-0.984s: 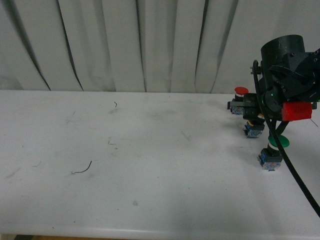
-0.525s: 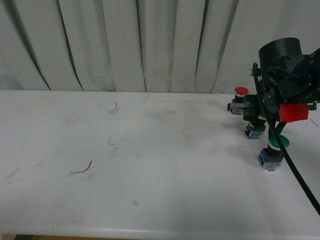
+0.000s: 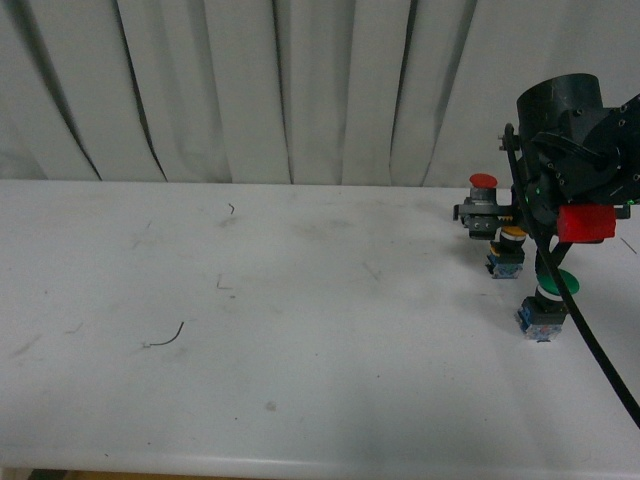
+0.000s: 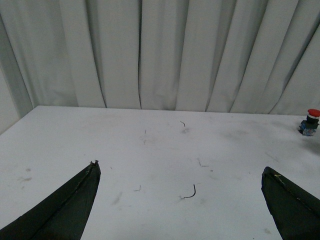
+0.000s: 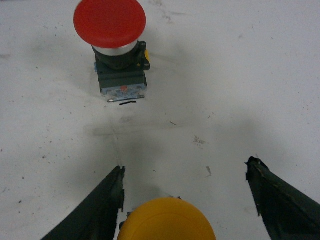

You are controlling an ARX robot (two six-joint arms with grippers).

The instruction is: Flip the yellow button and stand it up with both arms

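The yellow button (image 3: 509, 251) stands upright on the white table at the far right, orange-yellow cap up, dark base with blue bits below. Its cap (image 5: 166, 220) fills the lower edge of the right wrist view, between my right gripper's open fingers. My right gripper (image 5: 185, 167) hovers just over it and holds nothing; its body (image 3: 575, 160) shows in the front view. My left gripper (image 4: 180, 170) is open and empty, over bare table far from the buttons, and does not show in the front view.
A red-capped button (image 3: 483, 190) stands behind the yellow one, also in the right wrist view (image 5: 112, 40) and in the left wrist view (image 4: 310, 121). A green-capped button (image 3: 545, 300) stands nearer me. A black cable (image 3: 590, 345) hangs from the right arm. White curtains hang behind the table.
The right gripper has opened wider, and the yellow button's cap and base now show clearly below it, standing upright. The other buttons have not moved.
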